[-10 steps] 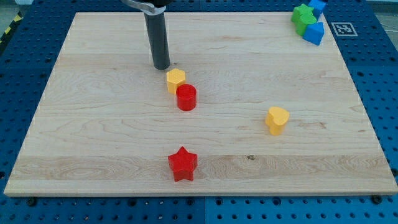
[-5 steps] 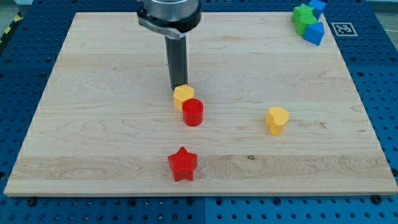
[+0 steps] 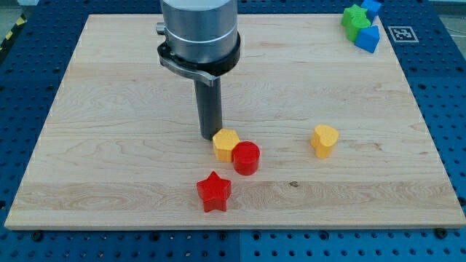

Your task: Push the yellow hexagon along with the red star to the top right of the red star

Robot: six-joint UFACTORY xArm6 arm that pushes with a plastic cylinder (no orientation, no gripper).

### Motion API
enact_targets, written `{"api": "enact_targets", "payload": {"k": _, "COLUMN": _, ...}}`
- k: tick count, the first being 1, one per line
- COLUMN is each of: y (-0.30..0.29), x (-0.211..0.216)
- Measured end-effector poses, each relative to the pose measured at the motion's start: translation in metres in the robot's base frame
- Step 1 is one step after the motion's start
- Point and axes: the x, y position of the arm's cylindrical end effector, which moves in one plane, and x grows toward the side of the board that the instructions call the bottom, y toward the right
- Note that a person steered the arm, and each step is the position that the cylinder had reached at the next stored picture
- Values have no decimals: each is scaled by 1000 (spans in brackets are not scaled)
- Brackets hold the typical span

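Note:
The yellow hexagon (image 3: pixel 226 144) lies on the wooden board (image 3: pixel 109 145) near its middle, low in the view. A red cylinder (image 3: pixel 246 157) touches it on its lower right. The red star (image 3: pixel 214 192) lies just below them, a little to the left, apart from both. My tip (image 3: pixel 211 137) stands against the hexagon's upper left edge. The rod rises from there to the wide grey arm body above.
A yellow heart-shaped block (image 3: pixel 325 140) lies to the right of the middle. At the board's top right corner sit two green blocks (image 3: pixel 354 17) and two blue blocks (image 3: pixel 368 36). A printed marker tag (image 3: pixel 399 33) lies just off that corner.
My tip has moved down and to the right, pushing the yellow hexagon and the red cylinder the same way, closer to the red star. The star and heart have not moved.

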Motion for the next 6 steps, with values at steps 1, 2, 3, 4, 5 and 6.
{"api": "enact_targets", "payload": {"k": 1, "y": 4, "x": 11}}
{"api": "enact_targets", "payload": {"k": 2, "y": 8, "x": 19}}
{"api": "enact_targets", "payload": {"k": 3, "y": 11, "x": 25}}
{"api": "enact_targets", "payload": {"k": 4, "y": 14, "x": 29}}
{"api": "enact_targets", "payload": {"k": 5, "y": 14, "x": 36}}
{"api": "enact_targets", "payload": {"k": 6, "y": 14, "x": 51}}
